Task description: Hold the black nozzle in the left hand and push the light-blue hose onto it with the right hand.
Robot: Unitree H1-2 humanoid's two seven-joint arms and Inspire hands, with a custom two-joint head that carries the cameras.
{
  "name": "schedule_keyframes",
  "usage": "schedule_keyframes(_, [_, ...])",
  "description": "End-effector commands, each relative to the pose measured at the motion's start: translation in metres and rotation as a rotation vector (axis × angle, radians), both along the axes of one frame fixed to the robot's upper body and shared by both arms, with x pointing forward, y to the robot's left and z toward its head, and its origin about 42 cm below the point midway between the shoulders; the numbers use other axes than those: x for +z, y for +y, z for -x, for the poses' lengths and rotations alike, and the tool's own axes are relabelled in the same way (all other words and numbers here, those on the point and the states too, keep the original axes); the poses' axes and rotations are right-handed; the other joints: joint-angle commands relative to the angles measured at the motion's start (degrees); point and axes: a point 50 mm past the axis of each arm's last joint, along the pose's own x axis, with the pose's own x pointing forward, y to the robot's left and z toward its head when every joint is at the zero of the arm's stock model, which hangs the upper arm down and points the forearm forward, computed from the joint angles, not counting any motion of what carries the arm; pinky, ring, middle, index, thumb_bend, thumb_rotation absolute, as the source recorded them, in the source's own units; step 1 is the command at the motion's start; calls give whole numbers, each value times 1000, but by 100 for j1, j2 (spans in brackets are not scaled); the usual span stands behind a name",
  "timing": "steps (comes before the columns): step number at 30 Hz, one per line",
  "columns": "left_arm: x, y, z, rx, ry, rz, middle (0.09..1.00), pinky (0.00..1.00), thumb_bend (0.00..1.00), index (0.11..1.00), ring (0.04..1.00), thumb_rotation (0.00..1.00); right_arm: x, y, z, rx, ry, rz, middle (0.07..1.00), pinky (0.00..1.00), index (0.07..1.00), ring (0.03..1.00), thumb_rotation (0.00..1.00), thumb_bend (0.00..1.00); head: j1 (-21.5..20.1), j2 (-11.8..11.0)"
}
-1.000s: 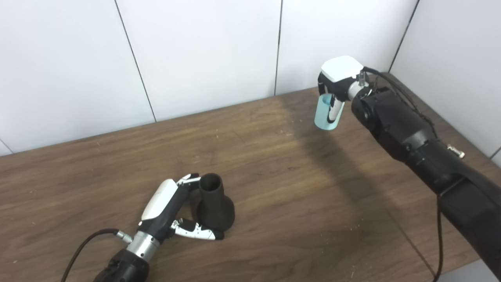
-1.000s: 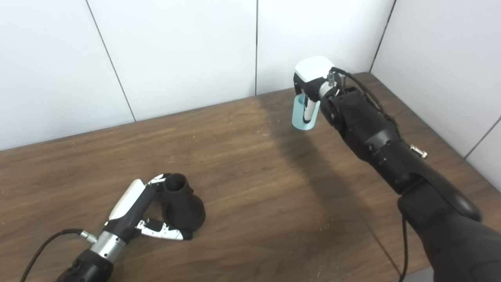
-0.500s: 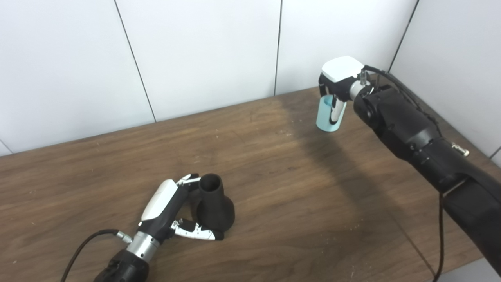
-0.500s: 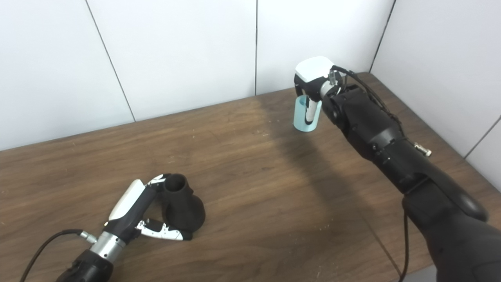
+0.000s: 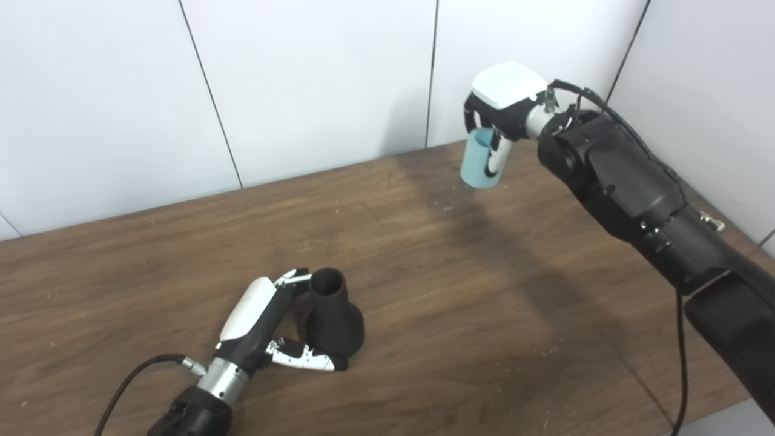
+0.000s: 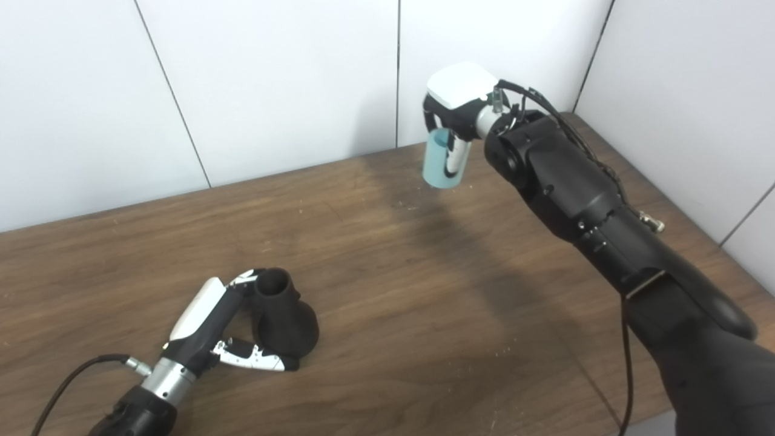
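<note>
Left robot hand wraps the black nozzle, which stands on the near-left desk. Right robot hand grips the light-blue hose aloft, far right (well apart). Carry and push-on remain.

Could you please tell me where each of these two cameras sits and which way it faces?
Left eye view: on the robot's head, looking down at the wooden table; the left hand wraps the black nozzle and the right hand holds the light-blue hose in the air.
Right eye view: beside it, a little to the right, facing the same way; both arms enter from the bottom edge.
Shared: both views show both hands, nozzle, hose, table and white wall panels.
</note>
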Motion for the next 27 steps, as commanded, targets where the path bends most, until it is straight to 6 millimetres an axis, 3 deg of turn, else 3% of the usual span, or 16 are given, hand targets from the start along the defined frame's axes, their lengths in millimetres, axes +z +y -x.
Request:
schedule_keyframes(1, [-83,1,59,-8,269,-172,541,920,516,448,709,0,35,11,5,58,-117,14,471,281,540,369,0,512,28,-1])
schedule_keyframes(15, [-77,-18,58,-11,266,-170,547,947,515,444,719,0,51,50,42,344,-206,28,467,236,537,346,0,510,774,231])
schedule_keyframes(22, [-75,-29,56,-13,272,-179,547,959,514,444,717,0,62,71,63,457,-270,83,462,305,531,377,0,515,960,293])
schedule_keyframes(27, [-74,-33,54,-11,281,-182,549,949,514,443,717,0,72,85,74,506,-271,94,461,287,528,376,0,516,1048,308])
